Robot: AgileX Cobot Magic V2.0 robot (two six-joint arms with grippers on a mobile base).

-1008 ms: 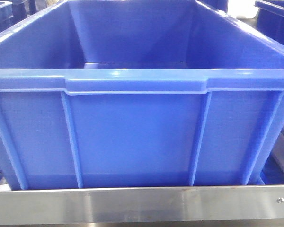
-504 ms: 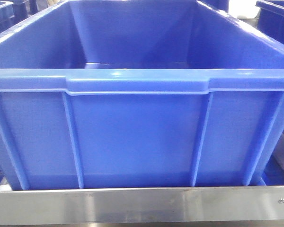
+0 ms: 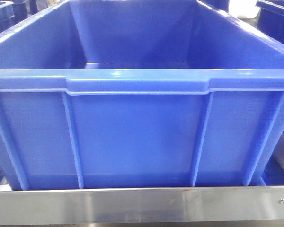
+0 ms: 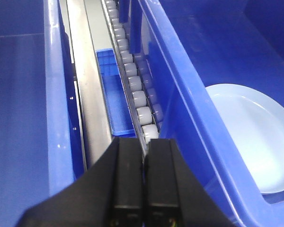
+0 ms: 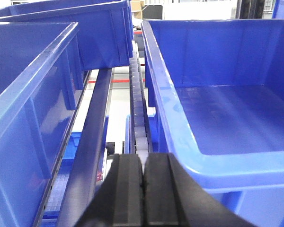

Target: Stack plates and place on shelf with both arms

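Left gripper (image 4: 144, 189) pinched closed and empty, plate (image 4: 255, 142) lying flat in the blue crate (image 4: 180, 94) to its right, right gripper (image 5: 143, 189) closed too.

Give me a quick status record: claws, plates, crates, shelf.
left claw: shut, empty, above the roller track between two crates
right claw: shut, empty, above a gap between crates
plate: one seen, lying in the blue crate on the claw's right in the left wrist view; a second plate cannot be made out
front crate: no plate in view inside it
steel shelf band: across the front view's bottom, nothing on it
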